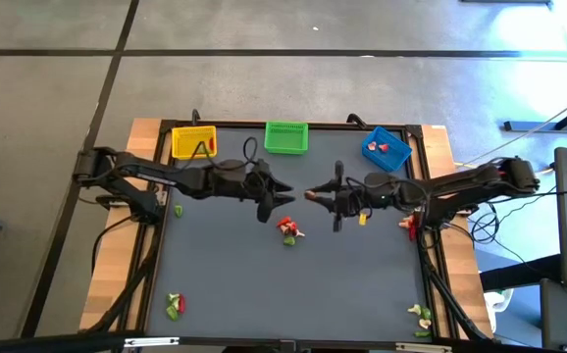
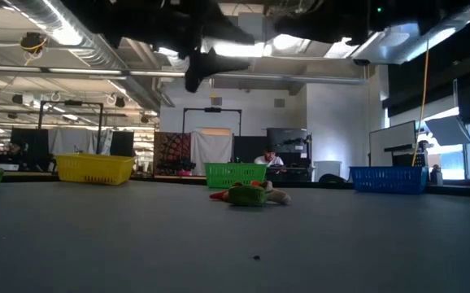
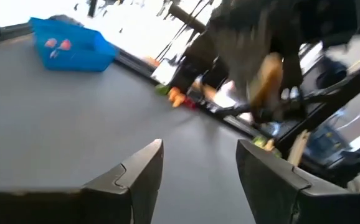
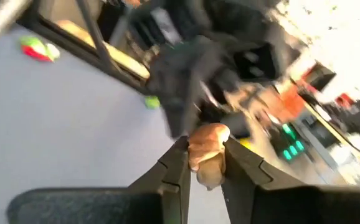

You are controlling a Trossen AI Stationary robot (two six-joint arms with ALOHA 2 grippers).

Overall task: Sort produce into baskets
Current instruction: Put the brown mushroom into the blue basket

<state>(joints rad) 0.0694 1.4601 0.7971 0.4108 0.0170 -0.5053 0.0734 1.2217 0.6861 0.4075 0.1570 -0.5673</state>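
The pale cream piece (image 4: 208, 154) sits pinched in your right claw (image 4: 206, 167), held above the middle of the surface (image 1: 293, 284); its long axis runs along the fingers, and it juts out past their tips toward the left arm. Your left claw (image 3: 198, 163) faces it from close by, fingers half open and holding nothing.

Just below the two claws in the high view, a small pile of red and green produce (image 1: 287, 230) lies on the open middle of the surface. More pieces lie out at the edges: a green and red cluster (image 1: 174, 305) near the left near corner, a pale and green cluster (image 1: 422, 316) near the right near corner, and a red piece (image 1: 411, 226) by the right rim.

Along the far edge stand the yellow basket (image 1: 193, 143), the green basket (image 1: 285, 137) and the blue basket (image 1: 386, 149), well apart from each other. The blue one has red pieces in it.

The stretch between the central pile and the near edge is bare, giving you room to move.
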